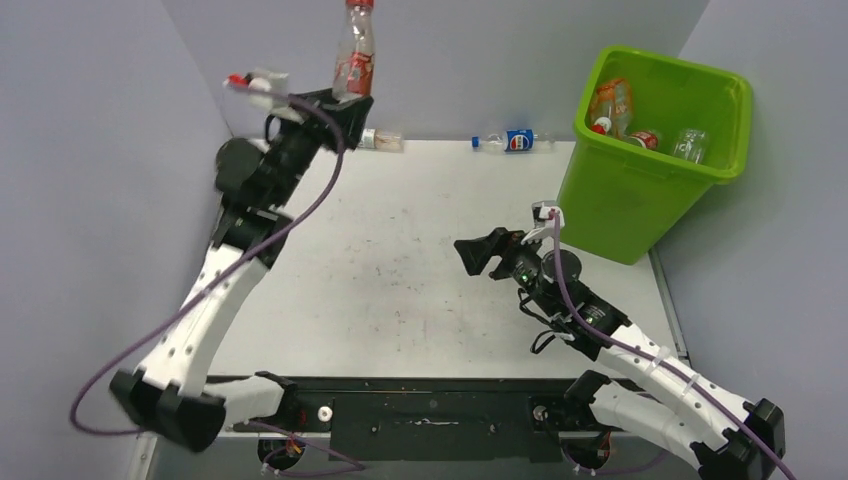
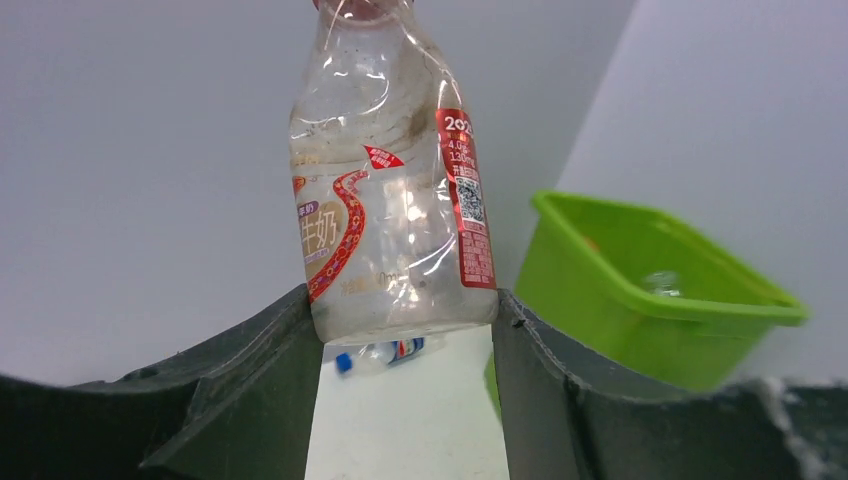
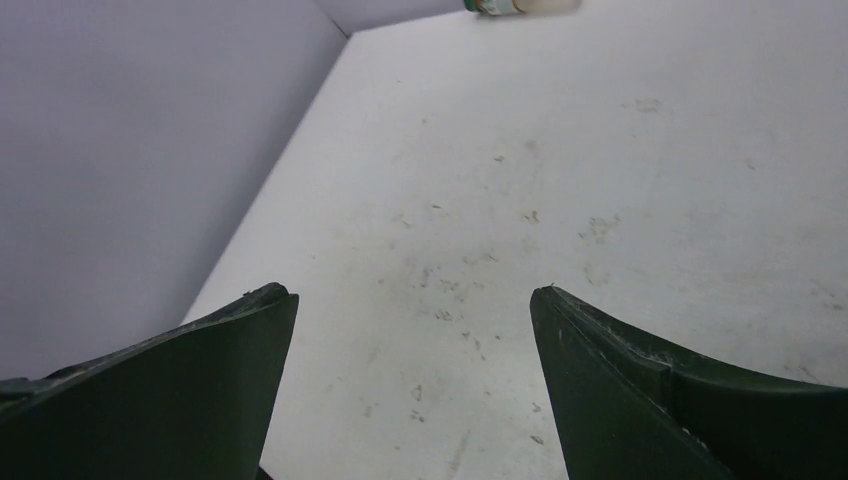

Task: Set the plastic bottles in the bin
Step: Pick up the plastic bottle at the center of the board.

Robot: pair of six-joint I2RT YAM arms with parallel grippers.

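Clamping a red-labelled bottle upright at upper left, the left gripper looked to need a handover to the right gripper for the bin at upper right; the right gripper hung apart, empty.

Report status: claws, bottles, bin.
Left claw shut on red-labelled clear bottle, held high. Right claw open, empty. Blue-labelled bottle and pale bottle lie by back wall. Way to lime-green bin unobstructed.
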